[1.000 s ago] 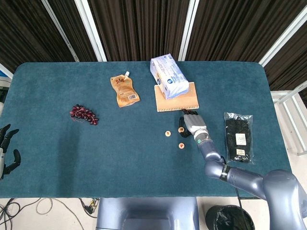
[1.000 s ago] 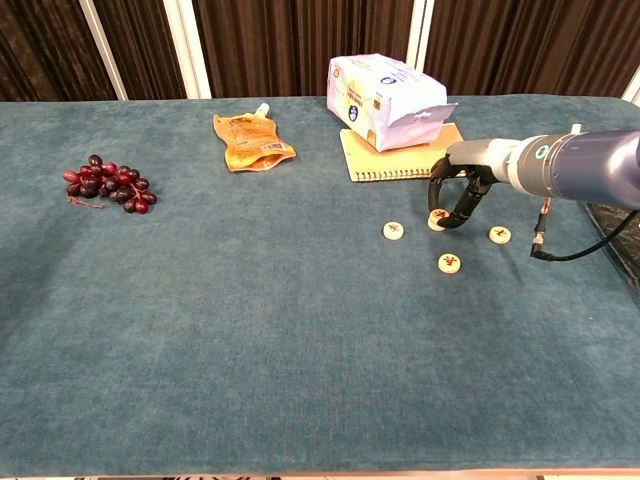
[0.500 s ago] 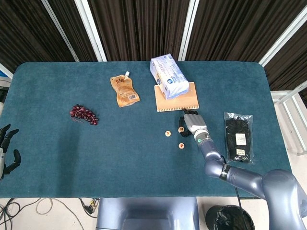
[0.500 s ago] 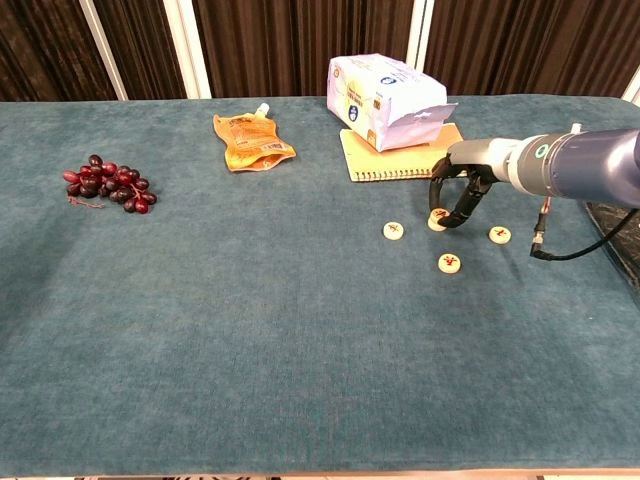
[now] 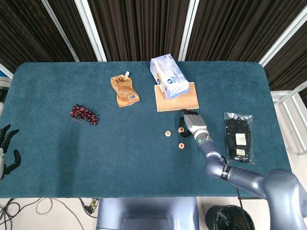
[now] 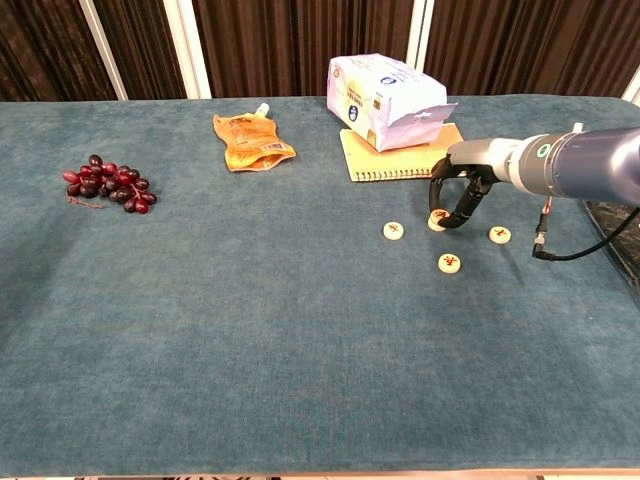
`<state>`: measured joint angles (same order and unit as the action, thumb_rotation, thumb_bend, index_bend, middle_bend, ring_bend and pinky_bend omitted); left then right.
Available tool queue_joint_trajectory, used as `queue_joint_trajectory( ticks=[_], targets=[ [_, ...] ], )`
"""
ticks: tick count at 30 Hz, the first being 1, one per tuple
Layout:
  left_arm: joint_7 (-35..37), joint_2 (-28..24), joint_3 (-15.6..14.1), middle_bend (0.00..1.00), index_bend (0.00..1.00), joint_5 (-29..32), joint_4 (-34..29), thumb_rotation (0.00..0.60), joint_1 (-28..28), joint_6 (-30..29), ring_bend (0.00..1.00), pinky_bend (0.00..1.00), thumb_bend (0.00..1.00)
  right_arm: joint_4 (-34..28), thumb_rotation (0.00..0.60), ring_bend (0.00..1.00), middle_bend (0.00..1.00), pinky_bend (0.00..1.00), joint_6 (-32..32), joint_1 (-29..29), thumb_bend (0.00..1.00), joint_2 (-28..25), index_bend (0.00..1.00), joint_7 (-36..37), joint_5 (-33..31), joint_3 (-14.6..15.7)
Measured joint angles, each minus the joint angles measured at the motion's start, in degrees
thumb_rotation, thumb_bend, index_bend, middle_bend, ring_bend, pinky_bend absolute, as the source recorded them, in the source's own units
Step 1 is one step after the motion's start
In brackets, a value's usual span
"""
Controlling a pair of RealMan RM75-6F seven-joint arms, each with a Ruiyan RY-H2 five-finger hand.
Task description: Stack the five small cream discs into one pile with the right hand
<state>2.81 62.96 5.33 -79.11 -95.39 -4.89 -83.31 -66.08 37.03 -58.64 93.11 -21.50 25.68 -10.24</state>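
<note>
Near the table's right-middle, the right hand curls down over a stack of 2 discs, fingertips either side of it; whether they actually pinch it I cannot tell. 3 more discs lie close: 1 to its left, 1 nearer the robot, 1 on its right. All 5 show. The chest view reveals that right-hand disc, which the arm hides from the head view. The left hand, open and empty, rests far off at the table's left edge

A teal cloth-covered surface is backed by dark pleated curtains divided by white posts; pale floor is seen below.
</note>
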Motion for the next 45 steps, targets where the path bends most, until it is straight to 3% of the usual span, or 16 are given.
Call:
queue_joint_trajectory(
  ticks=[45],
  targets=[
    [-0.65,-0.08,0.08,0.01,0.15,0.67,-0.44,0.6,0.07,0.15,0.0,0.0,0.62,-0.08,0.6,0.0,0.0,0.0,0.15,-0.37,0.41,-0.14,0.45,0.59,-0.05,0.44]
  ],
)
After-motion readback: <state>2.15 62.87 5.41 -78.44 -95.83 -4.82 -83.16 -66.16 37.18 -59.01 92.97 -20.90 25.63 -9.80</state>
